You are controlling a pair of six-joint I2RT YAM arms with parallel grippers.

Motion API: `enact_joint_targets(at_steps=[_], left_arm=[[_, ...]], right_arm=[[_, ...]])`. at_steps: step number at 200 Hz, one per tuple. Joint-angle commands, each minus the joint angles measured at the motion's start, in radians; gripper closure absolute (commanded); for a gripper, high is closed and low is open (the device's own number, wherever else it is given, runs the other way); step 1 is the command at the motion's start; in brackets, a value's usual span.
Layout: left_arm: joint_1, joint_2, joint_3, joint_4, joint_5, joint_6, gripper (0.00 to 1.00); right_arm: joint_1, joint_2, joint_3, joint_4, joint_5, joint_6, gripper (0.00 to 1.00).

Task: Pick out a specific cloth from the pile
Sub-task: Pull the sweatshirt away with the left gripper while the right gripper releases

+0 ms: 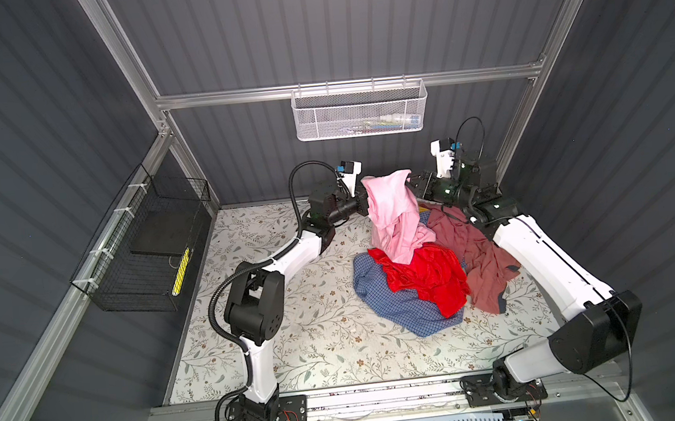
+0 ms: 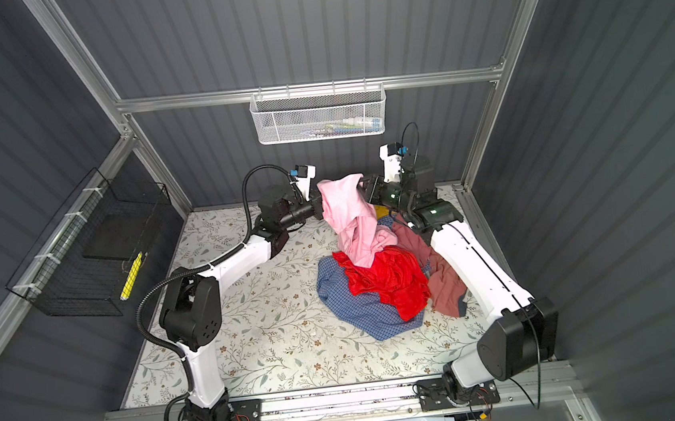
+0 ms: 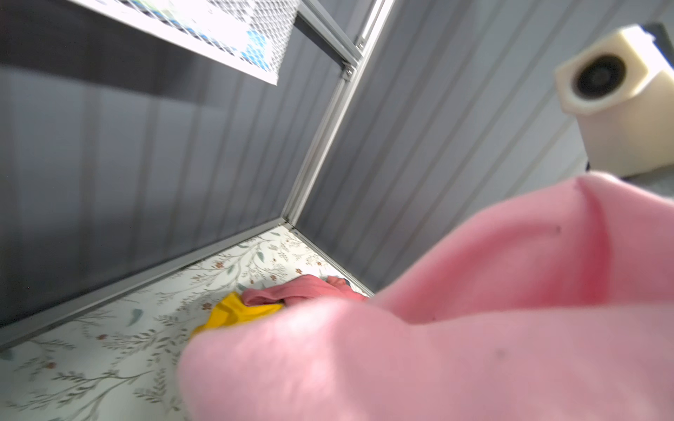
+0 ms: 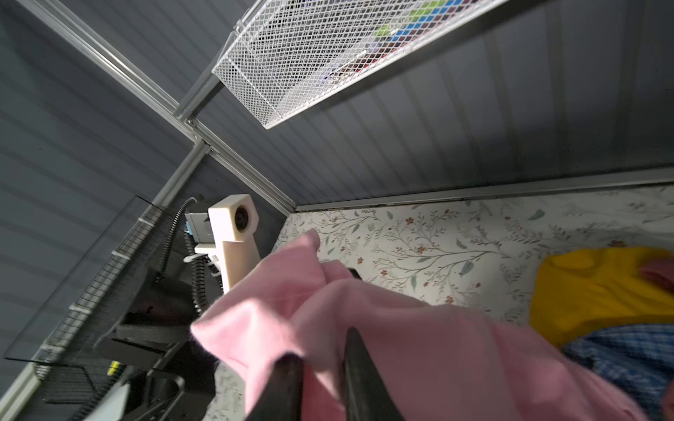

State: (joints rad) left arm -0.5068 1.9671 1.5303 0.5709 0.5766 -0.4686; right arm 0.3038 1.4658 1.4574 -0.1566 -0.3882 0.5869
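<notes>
Pink cloth [image 1: 392, 215] lifted at the back of the table, its lower end resting on the pile [image 1: 421, 283].
The left gripper [image 1: 364, 203], buried in the cloth's top edge, is clamped on it; the right gripper [image 4: 321, 346] has fingers [image 4: 359, 368] parted, cloth between them.

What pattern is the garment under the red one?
Blue check; the garment shows best in a top view.

We observe the cloth [image 2: 348, 214] raised at the rear of the pile [image 2: 381, 299], its top edge spanning from the left gripper [image 2: 319, 205] to the right gripper [image 2: 365, 185]; its lower end rests on the red garment [image 2: 388, 282].
</notes>
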Motion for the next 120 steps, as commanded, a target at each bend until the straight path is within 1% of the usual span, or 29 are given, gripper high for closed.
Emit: enact_joint_targets(at_steps=[1, 12, 15, 18, 21, 22, 24, 25, 27, 55, 68, 70, 99, 120], left_arm=[[0.014, -0.054, 0.012, 0.027, -0.028, -0.034, 1.0], [0.021, -0.06, 0.024, 0.028, -0.039, -0.041, 1.0], [0.023, -0.06, 0.027, 0.026, -0.044, -0.042, 1.0], [0.025, -0.063, 0.029, 0.026, -0.047, -0.042, 1.0], [0.027, -0.066, 0.032, 0.025, -0.051, -0.042, 1.0], [0.027, -0.067, 0.033, 0.024, -0.052, -0.042, 1.0], [0.029, -0.068, 0.035, 0.022, -0.054, -0.042, 1.0], [0.031, -0.07, 0.036, 0.021, -0.055, -0.042, 1.0], [0.033, -0.072, 0.038, 0.018, -0.057, -0.042, 1.0], [0.074, -0.102, 0.083, -0.038, -0.085, -0.038, 1.0], [0.092, -0.118, 0.114, -0.085, -0.101, -0.021, 1.0], [0.094, -0.122, 0.119, -0.092, -0.103, -0.02, 1.0], [0.118, -0.163, 0.196, -0.2, -0.166, 0.06, 1.0], [0.129, -0.178, 0.286, -0.311, -0.197, 0.129, 1.0]], right_arm=[[0.001, 0.006, 0.004, -0.003, -0.006, -0.01, 0.55], [0.001, 0.014, 0.01, -0.002, -0.014, -0.013, 0.5], [0.001, 0.015, 0.011, -0.003, -0.014, -0.015, 0.45], [0.001, 0.016, 0.012, -0.001, -0.013, -0.017, 0.37], [0.001, 0.016, 0.014, -0.002, -0.011, -0.018, 0.26], [0.001, 0.016, 0.015, -0.002, -0.01, -0.019, 0.23], [0.001, 0.017, 0.015, -0.003, -0.009, -0.019, 0.08], [0.001, 0.017, 0.015, -0.004, -0.009, -0.02, 0.04], [0.001, 0.017, 0.016, -0.004, -0.007, -0.022, 0.02], [0.0, 0.009, 0.021, -0.026, 0.041, -0.05, 0.01], [-0.001, 0.008, 0.027, -0.038, 0.043, -0.061, 0.01], [-0.001, 0.009, 0.028, -0.04, 0.069, -0.064, 0.01], [0.0, 0.019, 0.047, -0.073, 0.096, -0.077, 0.01], [0.0, 0.025, 0.051, -0.08, 0.098, -0.081, 0.01]])
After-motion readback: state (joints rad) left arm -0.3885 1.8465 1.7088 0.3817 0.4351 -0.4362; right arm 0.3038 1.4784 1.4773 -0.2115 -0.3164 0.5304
